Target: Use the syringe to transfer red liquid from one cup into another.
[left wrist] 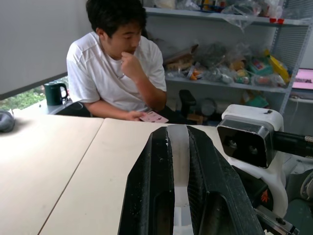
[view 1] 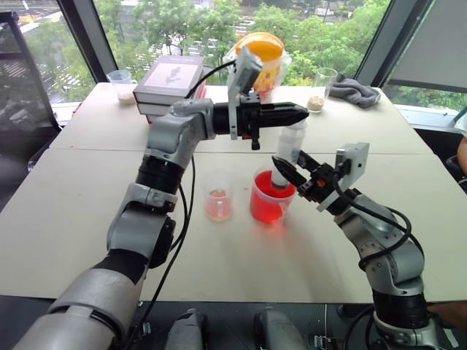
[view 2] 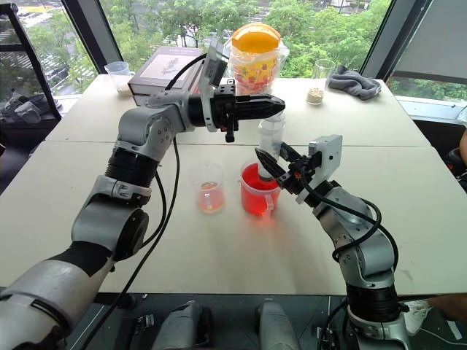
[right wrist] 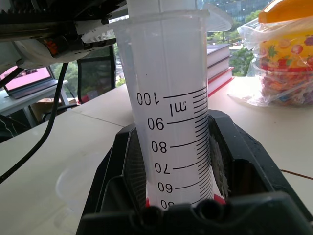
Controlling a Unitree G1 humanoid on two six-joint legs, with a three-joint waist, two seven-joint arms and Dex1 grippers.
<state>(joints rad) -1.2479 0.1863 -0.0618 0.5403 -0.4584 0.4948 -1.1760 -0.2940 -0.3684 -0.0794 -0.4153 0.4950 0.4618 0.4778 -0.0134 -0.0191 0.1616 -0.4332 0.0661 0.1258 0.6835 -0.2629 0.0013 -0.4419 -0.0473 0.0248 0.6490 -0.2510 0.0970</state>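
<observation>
**Drawing red liquid: plunger pinched, barrel steadied in the big cup**

Start at the centre left of the head view, where you have the small clear plastic cup with an orange-pink bottom (view 1: 218, 202) standing alone on the pale table (view 1: 87, 219), just beside the wider clear handled cup full of bright red liquid (view 1: 268, 204).

Above them, your left gripper (view 1: 292, 114) reaches across level from the left, its black fingers clamped tight on the white plunger top of the large clear plastic syringe with printed scale marks (view 1: 290, 149). The left wrist view shows that white plastic squeezed between the two fingers.

The syringe stands nearly upright at frame centre, its lower end down inside the wider cup, in the red liquid (view 1: 264, 210).

To the right, your right gripper (view 1: 286, 172) comes in from the lower right and holds the barrel low down; the right wrist view shows the barrel seated between its fingers with the scale facing the camera.

By my reading you are on the draw step: tip submerged, both grips made. The barrel looks white at the upper marks, so little seems drawn. Next, pull the plunger straight up along the barrel while the right gripper holds firm; any sideways pull could tip the cup.
</observation>
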